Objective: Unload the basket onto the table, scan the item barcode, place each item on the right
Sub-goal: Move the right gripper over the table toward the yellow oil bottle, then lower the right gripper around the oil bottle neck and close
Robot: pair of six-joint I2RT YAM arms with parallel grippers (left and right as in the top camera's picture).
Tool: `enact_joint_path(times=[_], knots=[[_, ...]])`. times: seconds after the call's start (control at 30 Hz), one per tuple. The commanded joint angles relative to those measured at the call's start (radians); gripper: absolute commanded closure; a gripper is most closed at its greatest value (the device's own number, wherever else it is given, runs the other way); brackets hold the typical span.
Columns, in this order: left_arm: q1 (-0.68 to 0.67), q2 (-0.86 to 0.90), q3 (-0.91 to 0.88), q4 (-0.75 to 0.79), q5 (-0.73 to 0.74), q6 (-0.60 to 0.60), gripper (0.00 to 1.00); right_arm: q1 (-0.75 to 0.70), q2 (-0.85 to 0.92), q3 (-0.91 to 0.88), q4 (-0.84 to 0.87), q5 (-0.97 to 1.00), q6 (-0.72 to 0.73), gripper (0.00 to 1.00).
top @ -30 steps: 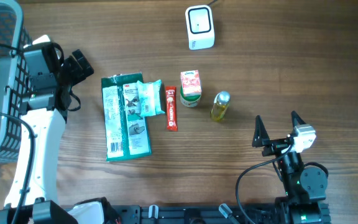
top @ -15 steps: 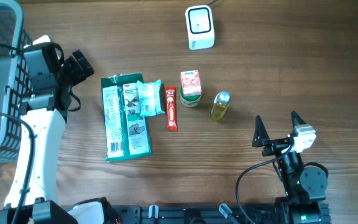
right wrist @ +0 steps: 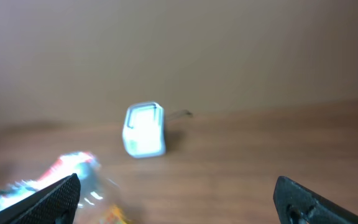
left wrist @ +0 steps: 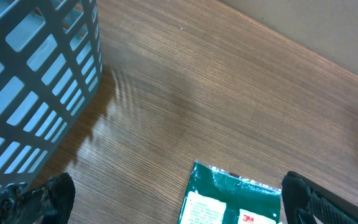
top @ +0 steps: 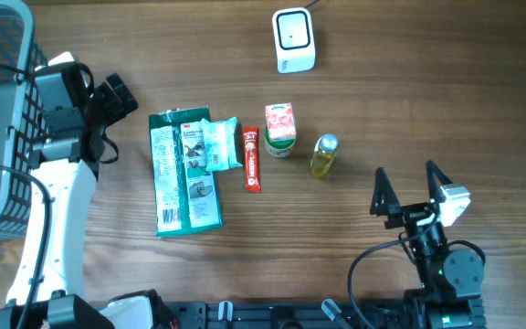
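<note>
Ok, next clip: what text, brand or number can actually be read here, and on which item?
"3M": red logo on the green package, left wrist view.
Small carton: print too small to read.
Red stick pack: white lettering too small to read.
Pale pouch, yellow bottle, white scanner: nothing legible.
Right wrist view: too blurred.

Basket (top: pixel 7 46): grey plastic with open lattice walls. It stood on the left edge of the table and was partly cut off by the frame, with its shadow falling beside it. Table (top: pixel 446 100): brown wood grain, matte top.
</note>
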Motion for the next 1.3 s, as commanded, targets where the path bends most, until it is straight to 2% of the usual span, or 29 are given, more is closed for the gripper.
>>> enact_joint_path(times=[0.0, 0.07, 0.13, 0.23, 0.37, 0.47, 0.53, 0.63, 0.67, 0.73, 0.83, 1.0, 1.07, 1.27], knots=[[0.003, -0.009, 0.011, 0.003, -0.013, 0.016, 0.0, 0.0, 0.0, 0.07, -0.034, -0.126, 0.159, 0.0], [0.003, -0.009, 0.011, 0.003, -0.013, 0.016, 0.0, 0.0, 0.031, 0.165, -0.085, -0.114, 0.172, 0.0], [0.003, -0.009, 0.011, 0.003, -0.013, 0.016, 0.0, 0.0, 0.118, 0.332, -0.171, -0.098, 0.168, 0.0], [0.003, -0.009, 0.011, 0.003, -0.013, 0.016, 0.0, 0.0, 0.336, 0.653, -0.381, -0.104, 0.131, 0.0], [0.003, -0.009, 0.011, 0.003, -0.013, 0.016, 0.0, 0.0, 0.662, 1.096, -0.769, -0.103, 0.017, 0.0], [0.003, -0.009, 0.011, 0.003, -0.013, 0.016, 0.0, 0.0, 0.907, 1.413, -1.074, -0.104, 0.016, 0.0], [0.003, -0.009, 0.011, 0.003, -0.013, 0.016, 0.0, 0.0, 1.016, 1.527, -1.134, -0.119, 0.022, 0.0], [0.003, -0.009, 0.011, 0.003, -0.013, 0.016, 0.0, 0.001, 1.154, 1.569, -1.16, -0.229, 0.038, 0.02], [0.003, -0.009, 0.011, 0.003, -0.013, 0.016, 0.0, 0.001, 1.183, 1.569, -1.17, -0.245, 0.048, 0.16], [0.003, -0.009, 0.011, 0.003, -0.013, 0.016, 0.0, 0.001, 1.242, 1.569, -1.214, -0.24, 0.135, 0.24], [0.003, -0.009, 0.011, 0.003, -0.013, 0.016, 0.0, 0.043, 1.364, 1.569, -1.285, -0.23, 0.152, 0.22], [0.003, -0.009, 0.011, 0.003, -0.013, 0.016, 0.0, 0.214, 1.564, 1.569, -1.32, -0.098, 0.275, 0.21], [0.003, -0.009, 0.011, 0.003, -0.013, 0.016, 0.0, 0.288, 1.646, 1.569, -1.315, -0.008, 0.367, 0.21], [0.003, -0.009, 0.011, 0.003, -0.013, 0.016, 0.0, 0.348, 1.796, 1.566, -1.313, 0.063, 0.42, 0.2]])
